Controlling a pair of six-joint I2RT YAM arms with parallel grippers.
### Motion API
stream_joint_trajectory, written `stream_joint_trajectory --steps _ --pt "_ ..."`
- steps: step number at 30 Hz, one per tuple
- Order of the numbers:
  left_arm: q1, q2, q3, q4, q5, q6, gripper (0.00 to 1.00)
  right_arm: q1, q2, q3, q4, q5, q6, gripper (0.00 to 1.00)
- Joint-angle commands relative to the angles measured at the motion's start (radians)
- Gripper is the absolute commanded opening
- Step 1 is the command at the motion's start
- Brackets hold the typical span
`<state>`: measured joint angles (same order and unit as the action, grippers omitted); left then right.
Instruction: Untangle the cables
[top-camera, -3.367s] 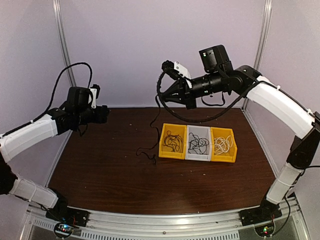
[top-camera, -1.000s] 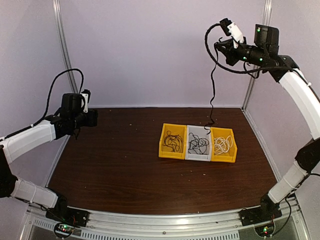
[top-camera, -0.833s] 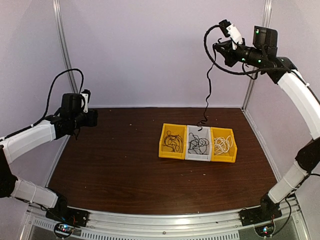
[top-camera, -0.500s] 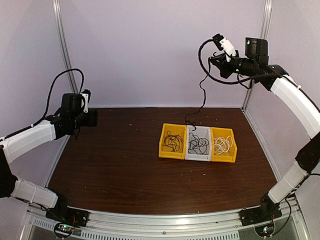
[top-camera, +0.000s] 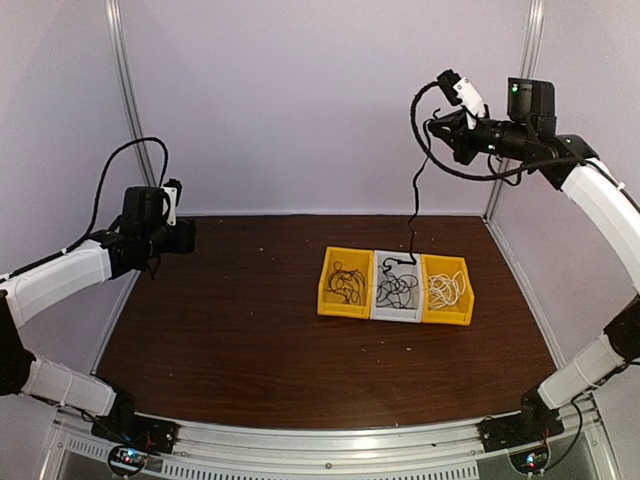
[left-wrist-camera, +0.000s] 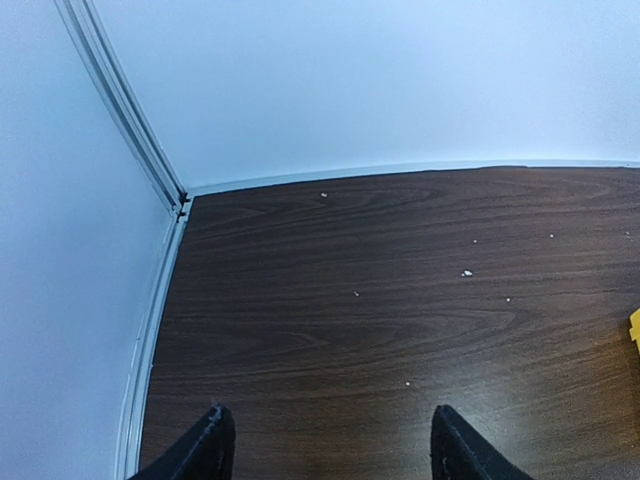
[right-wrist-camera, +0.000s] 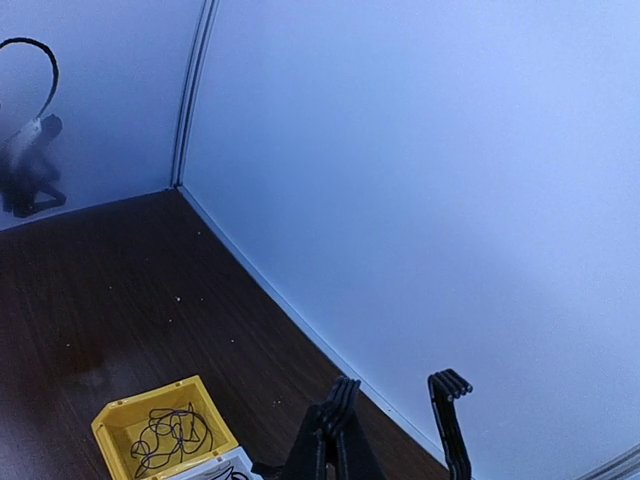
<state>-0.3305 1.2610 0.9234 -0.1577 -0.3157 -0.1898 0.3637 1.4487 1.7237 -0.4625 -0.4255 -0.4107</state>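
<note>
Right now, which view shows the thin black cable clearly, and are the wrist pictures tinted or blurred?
Top external view: even light, thin black cable sharp against pale wall. Left wrist view: bluish cast, dark wooden table in focus. Right wrist view: bluish cast, tilted frame, yellow plastic bin sharp.

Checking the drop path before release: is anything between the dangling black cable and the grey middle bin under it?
Nothing visible does. The black cable hangs freely from the right gripper, its lower end reaching the back rim of the grey bin. The left gripper stands open far to the left.
</note>
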Motion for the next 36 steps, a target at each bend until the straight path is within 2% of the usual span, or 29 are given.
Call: stream_joint_trajectory --steps 1,15,27,36 --pt "0.007 -0.008 -0.002 0.029 0.018 0.017 0.68 -0.005 -0.053 -0.022 -0.024 -0.028 0.015 0.04" --pt "0.007 -0.007 -0.006 0.028 0.018 0.018 0.68 -0.005 0.008 -0.343 0.115 -0.012 -0.015 0.04" --pt "0.007 0.000 -0.005 0.029 0.027 0.020 0.68 -0.005 0.223 -0.383 0.045 -0.120 -0.027 0.04" --pt "0.007 0.003 -0.005 0.027 0.027 0.020 0.68 -0.005 0.374 -0.410 0.003 -0.110 -0.052 0.03"
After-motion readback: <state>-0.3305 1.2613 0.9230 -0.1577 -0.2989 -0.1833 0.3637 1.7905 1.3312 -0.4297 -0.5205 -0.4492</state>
